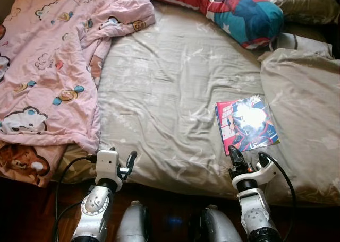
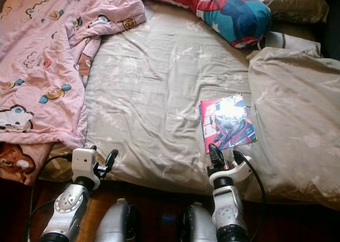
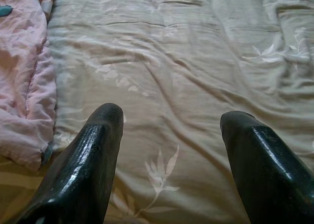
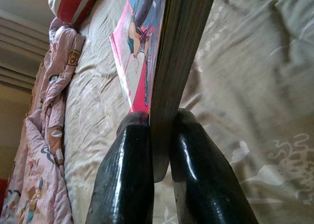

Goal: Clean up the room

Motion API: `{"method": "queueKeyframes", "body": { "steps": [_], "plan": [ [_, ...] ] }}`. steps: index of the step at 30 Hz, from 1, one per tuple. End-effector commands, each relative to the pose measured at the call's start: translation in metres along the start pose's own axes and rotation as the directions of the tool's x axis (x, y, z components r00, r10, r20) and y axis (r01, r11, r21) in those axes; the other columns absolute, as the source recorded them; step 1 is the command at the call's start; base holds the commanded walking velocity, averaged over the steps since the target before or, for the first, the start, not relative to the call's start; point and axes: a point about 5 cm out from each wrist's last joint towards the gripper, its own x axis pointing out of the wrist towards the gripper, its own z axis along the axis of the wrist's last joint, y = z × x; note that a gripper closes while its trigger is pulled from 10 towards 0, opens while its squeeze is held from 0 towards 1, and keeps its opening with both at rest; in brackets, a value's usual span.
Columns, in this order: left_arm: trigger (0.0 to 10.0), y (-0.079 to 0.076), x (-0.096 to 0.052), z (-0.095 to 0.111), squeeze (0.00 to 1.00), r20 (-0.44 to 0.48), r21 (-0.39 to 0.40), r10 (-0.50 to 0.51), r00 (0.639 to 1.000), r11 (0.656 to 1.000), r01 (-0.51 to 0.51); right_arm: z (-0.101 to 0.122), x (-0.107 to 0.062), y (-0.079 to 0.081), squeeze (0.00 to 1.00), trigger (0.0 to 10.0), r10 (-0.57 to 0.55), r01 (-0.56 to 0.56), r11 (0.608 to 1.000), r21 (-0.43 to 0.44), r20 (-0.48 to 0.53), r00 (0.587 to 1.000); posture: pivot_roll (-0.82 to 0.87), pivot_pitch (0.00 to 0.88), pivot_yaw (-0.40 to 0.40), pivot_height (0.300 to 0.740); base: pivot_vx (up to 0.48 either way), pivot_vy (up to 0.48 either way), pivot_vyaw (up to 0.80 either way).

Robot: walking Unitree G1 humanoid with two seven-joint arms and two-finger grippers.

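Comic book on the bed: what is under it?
The comic book lies on the grey bedsheet; the right gripper jaws clamp its near edge. Anything beneath its middle is covered.

Pink blanket (image 1: pixel 48 67) is showing off little cartoon animals in brown, blue and orange. The bedsheet (image 1: pixel 170 93) is looking grey-beige with a faint white leaf print. The comic book (image 1: pixel 247 124) is glaring pink and red at the edge with a dark blue figure. The pillow (image 1: pixel 234 11) is sporting red and white stripes plus teal blue with stars.
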Motion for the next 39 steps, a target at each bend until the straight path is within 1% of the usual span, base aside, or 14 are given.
{"method": "queueKeyframes", "body": {
  "steps": [1, 9, 13, 14, 19, 25, 27, 28, 30, 32, 35, 39],
  "plan": [
    [10.0, 0.002, -0.008, -0.009, 0.0, -0.04, -0.003, 0.009, 0.999, 1.0, -0.009, 0.0, -0.001, -0.001, 0.0, 10.0, 0.0, 0.0, 1.0, -0.013, 0.004, 1.0, 0.09, 0.293, -0.002, 0.66, 0.0, 0.0, 0.0],
    [10.0, 0.002, -0.012, -0.01, 0.0, -0.041, 0.001, 0.007, 0.999, 1.0, -0.007, -0.001, -0.001, -0.002, 0.0, 10.0, -0.011, 0.011, 1.0, -0.017, 0.004, 1.0, 0.1, 0.316, 0.004, 0.616, 0.0, 0.0, 0.0],
    [10.0, 0.002, -0.014, -0.009, 0.0, -0.038, 0.003, 0.006, 0.999, 1.0, -0.005, 0.001, 0.0, -0.002, 0.0, 10.0, -0.009, 0.01, 1.0, -0.01, 0.021, 1.0, 0.1, 0.331, 0.008, 0.616, 0.0, 0.0, 0.0],
    [10.0, 0.003, -0.015, -0.007, 0.0, -0.034, 0.006, 0.004, 0.999, 1.0, -0.004, 0.002, 0.002, -0.001, 0.0, 10.0, -0.009, 0.009, 1.0, -0.006, 0.023, 1.0, 0.11, 0.339, 0.01, 0.616, 0.0, 0.0, 0.0],
    [10.0, 0.003, -0.016, -0.003, 0.0, -0.025, 0.011, -0.002, 1.0, 1.0, 0.003, 0.004, 0.007, 0.0, 0.0, 10.0, -0.007, 0.007, 1.0, 0.029, 0.032, 0.999, 0.12, 0.369, 0.02, 0.616, 0.0, 0.0, 0.0],
    [10.0, 0.0, -0.02, 0.006, 0.0, 0.002, 0.019, -0.022, 1.0, 1.0, 0.022, 0.007, 0.013, -0.001, 0.0, 10.0, -0.033, 0.031, 0.997, 0.064, 0.03, 0.999, 0.16, 0.412, 0.037, 0.616, 0.0, 0.0, 0.0],
    [10.0, 0.0, -0.024, 0.015, 0.0, 0.024, 0.024, -0.032, 0.999, 0.999, 0.031, 0.012, 0.019, 0.0, 0.0, 10.0, -0.057, 0.053, 0.994, 0.1, 0.032, 0.998, 0.17, 0.436, 0.043, 0.616, 0.0, 0.0, 0.0],
    [10.0, 0.0, -0.024, 0.015, 0.0, 0.024, 0.024, -0.032, 0.999, 0.999, 0.031, 0.012, 0.019, 0.0, 0.0, 10.0, -0.057, 0.053, 0.994, 0.1, 0.032, 0.998, 0.17, 0.436, 0.043, 0.616, 0.0, 0.0, 0.0],
    [10.0, 0.0, -0.027, 0.023, 0.0, 0.043, 0.03, -0.039, 0.998, 0.999, 0.038, 0.015, 0.024, 0.001, 0.0, 10.0, -0.072, 0.068, 0.991, 0.115, 0.032, 0.997, 0.19, 0.465, 0.048, 0.616, 0.0, 0.0, 0.0],
    [10.0, -0.001, -0.029, 0.025, 0.0, 0.047, 0.03, -0.04, 0.998, 0.999, 0.039, 0.016, 0.025, 0.002, 0.0, 10.0, -0.076, 0.071, 0.991, 0.117, 0.032, 0.997, 0.19, 0.465, 0.048, 0.616, 0.0, 0.0, 0.0],
    [10.0, -0.001, -0.031, 0.034, 0.0, 0.063, 0.042, -0.048, 0.997, 0.998, 0.046, 0.017, 0.03, 0.005, 0.0, 10.0, -0.09, 0.088, 0.99, 0.112, 0.017, 0.996, 0.22, 0.495, 0.056, 0.616, 0.0, 0.0, 0.0],
    [10.0, -0.002, -0.038, 0.044, 0.0, 0.066, 0.057, -0.06, 0.996, 0.997, 0.056, 0.017, 0.036, 0.011, 0.0, 10.0, -0.085, 0.083, 0.99, 0.117, 0.009, 0.996, 0.24, 0.528, 0.07, 0.616, 0.0, 0.0, 0.0]
  ]
}}
